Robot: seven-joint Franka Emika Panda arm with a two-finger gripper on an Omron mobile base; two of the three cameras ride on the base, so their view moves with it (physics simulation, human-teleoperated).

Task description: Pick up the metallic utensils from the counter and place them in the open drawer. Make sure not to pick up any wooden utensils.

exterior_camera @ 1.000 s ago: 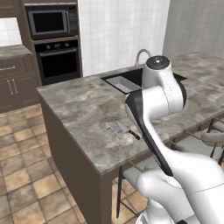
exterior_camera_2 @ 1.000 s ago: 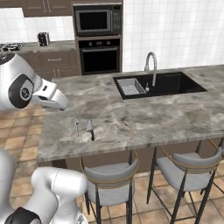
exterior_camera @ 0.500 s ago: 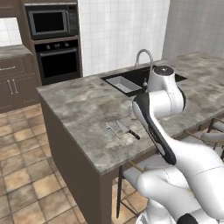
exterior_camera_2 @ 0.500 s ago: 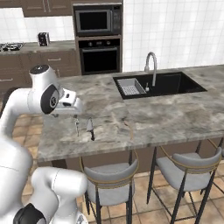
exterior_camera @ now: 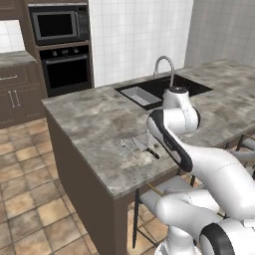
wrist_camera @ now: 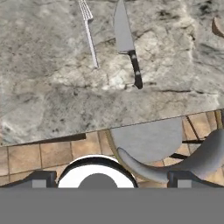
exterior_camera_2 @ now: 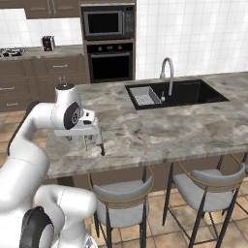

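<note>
Claw (exterior_camera_2: 92,133) hangs with its two dark tips spread apart and nothing between them, just above the near edge of the tabletop (exterior_camera: 94,119), over the spot where the cutlery lies. From the hand's own camera, a slim silver fork (wrist_camera: 89,35) and a knife (wrist_camera: 127,41) with a broad silver blade and black handle lie side by side on the marbled stone, close together but not touching, handles toward the stone's edge. From the left they show as two small pieces, the fork (exterior_camera: 128,148) to the left of the knife (exterior_camera: 146,146), just left of the white arm. Below the edge stands a grey-seated stool (wrist_camera: 146,140) on the tiled floor (exterior_camera: 30,199). Farther along the tabletop sit the black sink (exterior_camera_2: 179,93) and its curved steel faucet (exterior_camera_2: 167,72). Against the back wall are a dark oven (exterior_camera_2: 110,65) and a microwave (exterior_camera_2: 106,22) above it.
</note>
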